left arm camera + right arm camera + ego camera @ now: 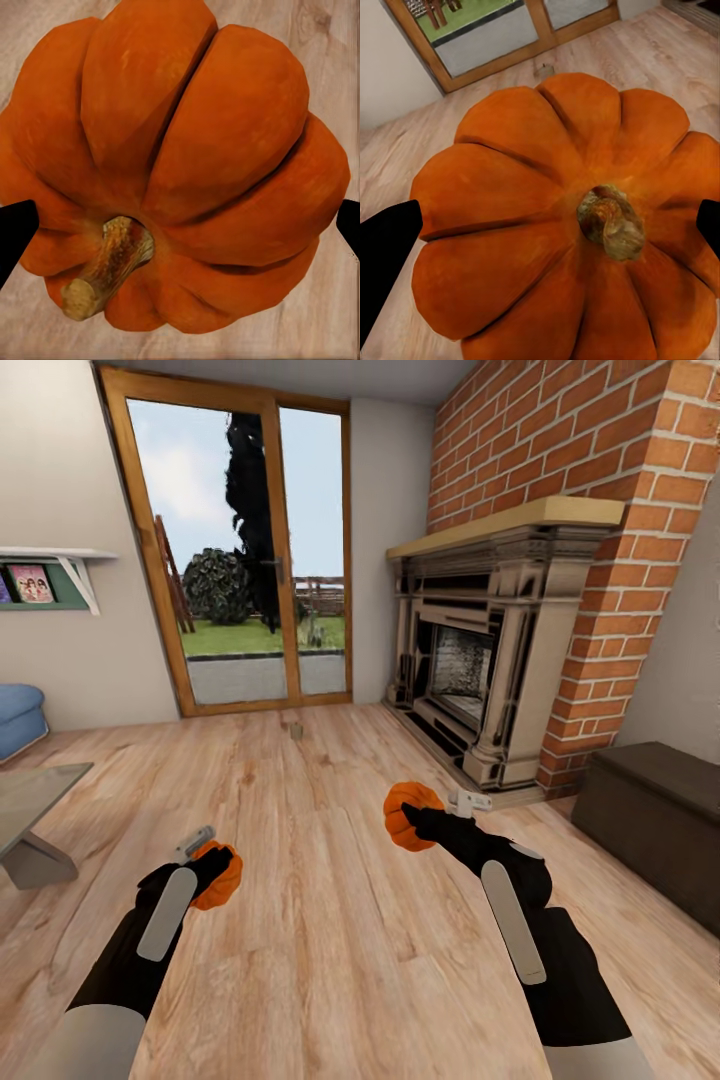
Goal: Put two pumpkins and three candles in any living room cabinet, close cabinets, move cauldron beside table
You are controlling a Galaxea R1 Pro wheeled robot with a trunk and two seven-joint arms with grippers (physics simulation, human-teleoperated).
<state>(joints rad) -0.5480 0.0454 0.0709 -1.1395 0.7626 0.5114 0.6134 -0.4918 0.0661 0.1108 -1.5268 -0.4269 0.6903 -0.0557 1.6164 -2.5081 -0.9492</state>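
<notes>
Left tool [205, 860], lower left of the head view, clamped on a pumpkin [218, 875]; right tool [425, 822], lower centre-right, clamped on the other pumpkin [408, 815]. Both carried above the wooden floor [330, 920]. Best done by keeping both grips firm and level while steering toward the dark cabinet [655, 815] at the right edge, past the fireplace [480, 660]. Cabinet front seemingly closed, contents not visible. Grey coffee table [30, 790] at the left edge. Small object [296, 731], possibly a candle, far off by the glass door [240, 550].

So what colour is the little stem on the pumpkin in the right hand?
Mottled tan-brown, against the bright orange pumpkin; the stem shows best in the right wrist view.
</notes>
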